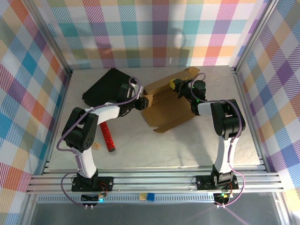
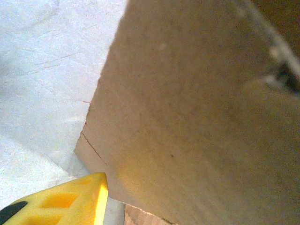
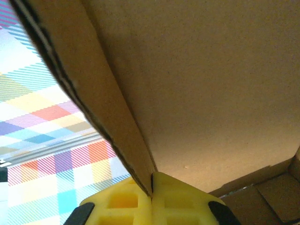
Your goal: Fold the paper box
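The paper box (image 1: 168,105) is brown corrugated cardboard, partly folded, lying mid-table. My right gripper (image 1: 180,86) is at its far side, shut on a raised wall of the box; in the right wrist view the yellow fingers (image 3: 187,201) pinch the cardboard edge (image 3: 117,126) where they meet (image 3: 151,187). My left gripper (image 1: 142,101) is at the box's left end. In the left wrist view one yellow finger (image 2: 70,201) stands apart from the cardboard panel (image 2: 197,122), with a strip of table showing between them. The other finger is hidden behind the panel, so the jaws are open.
A black flat case (image 1: 105,86) lies at the back left, just behind my left arm. A red cylinder (image 1: 108,136) and a small tan scrap (image 1: 97,146) lie front left. Checkered walls close in three sides.
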